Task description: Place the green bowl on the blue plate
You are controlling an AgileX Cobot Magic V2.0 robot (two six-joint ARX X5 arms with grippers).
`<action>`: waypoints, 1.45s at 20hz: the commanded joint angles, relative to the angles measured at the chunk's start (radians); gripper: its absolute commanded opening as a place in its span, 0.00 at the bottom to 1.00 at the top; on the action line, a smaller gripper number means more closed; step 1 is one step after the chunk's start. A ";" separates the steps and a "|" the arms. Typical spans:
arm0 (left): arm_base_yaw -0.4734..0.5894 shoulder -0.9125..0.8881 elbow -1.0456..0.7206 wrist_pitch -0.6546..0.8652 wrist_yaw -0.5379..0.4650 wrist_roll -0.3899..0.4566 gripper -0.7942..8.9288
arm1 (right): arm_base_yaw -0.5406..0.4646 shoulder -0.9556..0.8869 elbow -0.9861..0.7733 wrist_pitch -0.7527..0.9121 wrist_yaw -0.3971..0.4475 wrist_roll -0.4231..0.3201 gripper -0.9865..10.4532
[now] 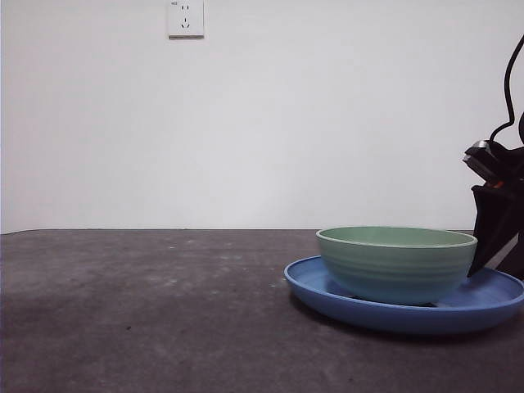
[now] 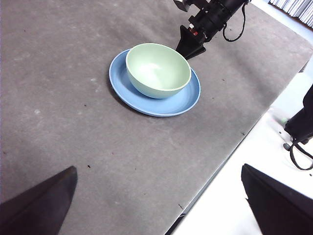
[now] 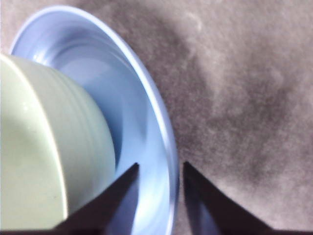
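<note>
A: Where does the green bowl [image 1: 397, 264] stand?

B: Inside the blue plate [image 1: 327, 295], upright, its base on the plate's floor. In the front view it sits a little off the plate's middle, and the plate's rim shows on both sides of it. The plate lies flat on the grey bench [image 1: 147, 311].

A: And the right gripper [image 3: 159, 169]?

B: Low at the plate's edge, beside the bowl and not touching it. Its wrist view shows the two jaws parted by a narrow gap, with the plate's rim [image 3: 168, 147] running between the tips. One jaw is over the plate's inner slope, next to the bowl's ridged wall [image 3: 83, 142]; the other is over the bench outside the rim. Whether either tip touches the plate I cannot tell. In the front view this arm is the dark shape at the right edge [image 1: 495, 217].

A: The left gripper [image 2: 159, 196]?

B: Held high and well apart from the dishes, jaws spread wide with nothing between them. From there the bowl [image 2: 157, 70] and plate [image 2: 188, 100] show whole, with the right gripper [image 2: 190, 46] at the plate's far rim.

A: Anything else?

B: A white wall socket [image 1: 186, 18].
</note>
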 commanded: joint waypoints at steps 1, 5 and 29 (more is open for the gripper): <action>-0.004 0.001 0.007 0.005 0.005 -0.003 0.73 | 0.000 0.016 0.016 -0.005 0.005 -0.015 0.15; -0.004 0.001 0.007 0.005 0.005 -0.003 0.73 | 0.008 0.016 0.016 -0.009 0.049 -0.012 0.10; -0.004 0.001 0.007 0.005 0.005 -0.003 0.73 | 0.435 0.050 0.197 0.082 0.137 0.272 0.10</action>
